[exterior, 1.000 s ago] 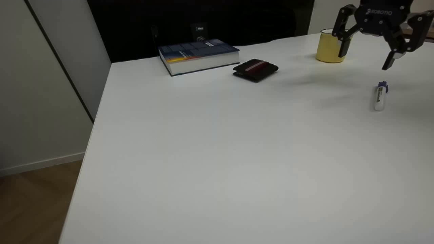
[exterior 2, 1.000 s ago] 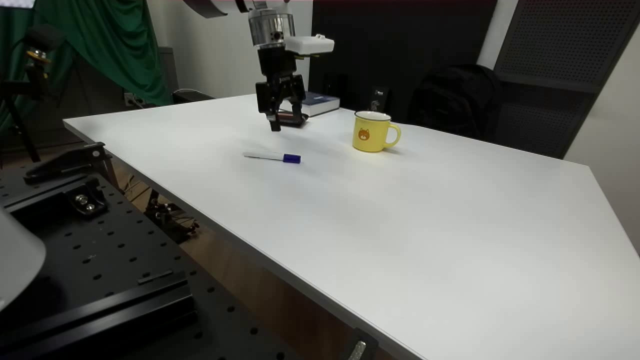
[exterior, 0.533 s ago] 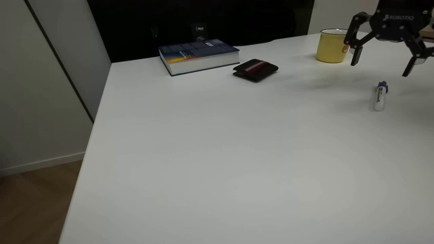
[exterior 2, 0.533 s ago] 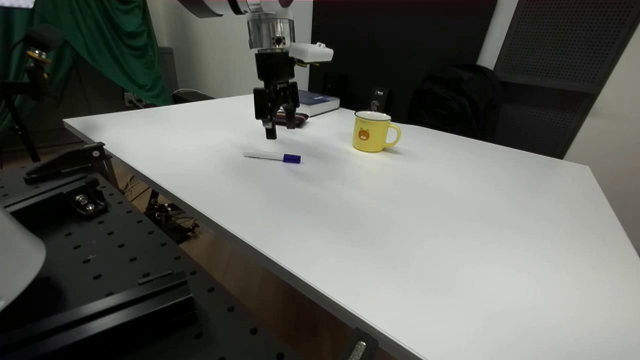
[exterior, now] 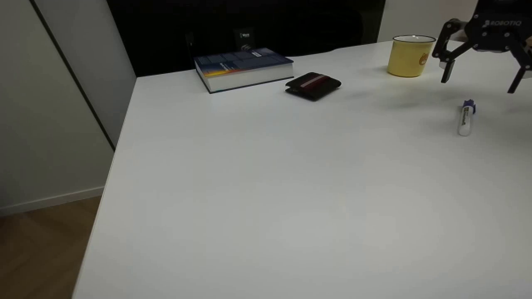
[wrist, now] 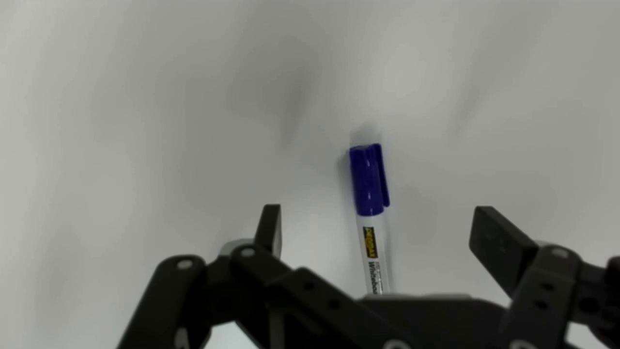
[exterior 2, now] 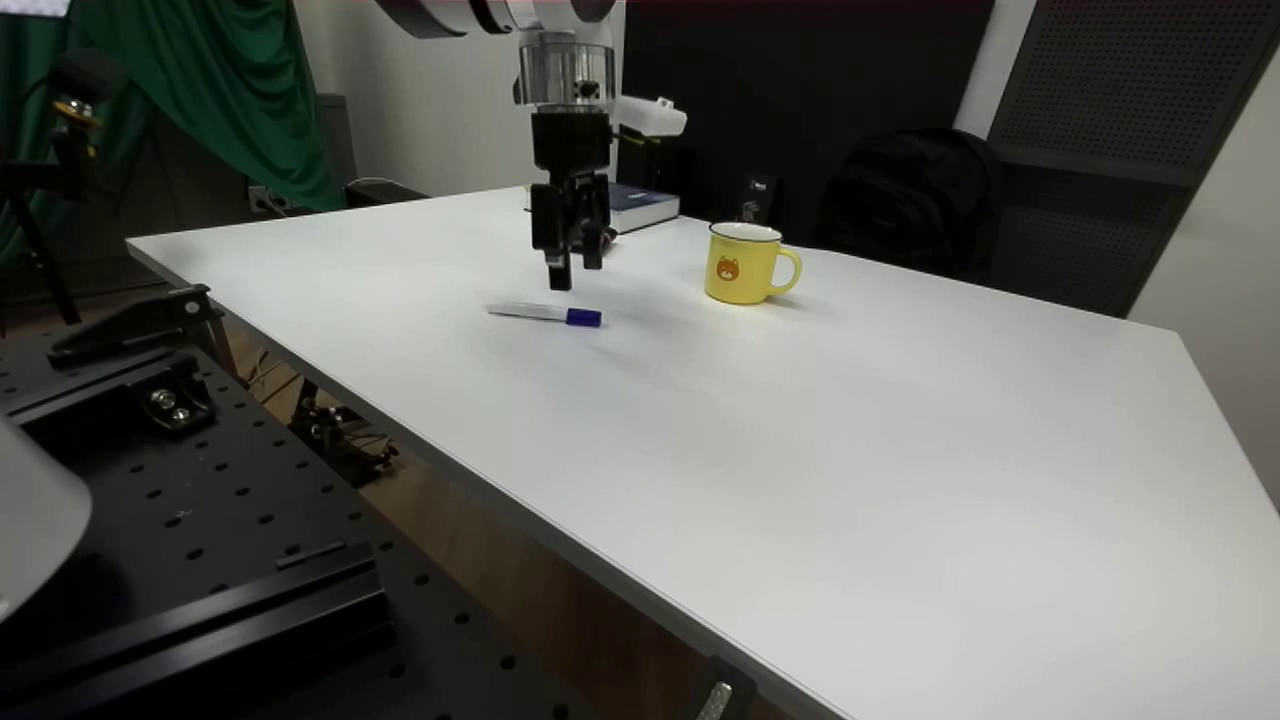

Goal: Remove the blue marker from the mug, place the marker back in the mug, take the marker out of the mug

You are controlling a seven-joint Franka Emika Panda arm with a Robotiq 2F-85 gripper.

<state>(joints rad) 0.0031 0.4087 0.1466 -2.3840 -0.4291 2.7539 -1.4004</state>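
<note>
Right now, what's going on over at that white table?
An open robot gripper, holding nothing, hangs above the table near the blue marker. In the wrist view the marker shows between its jaws. The marker lies on the table, out of the yellow mug, which stands upright apart from it. The gripper may be about to pick the marker up.

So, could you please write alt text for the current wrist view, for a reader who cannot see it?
A marker lies on the white table, framed between the parted jaws of the open gripper above it, not yet gripped. Its blue cap points to the top of the picture; the gripper hides the lower end of its white barrel.
</note>
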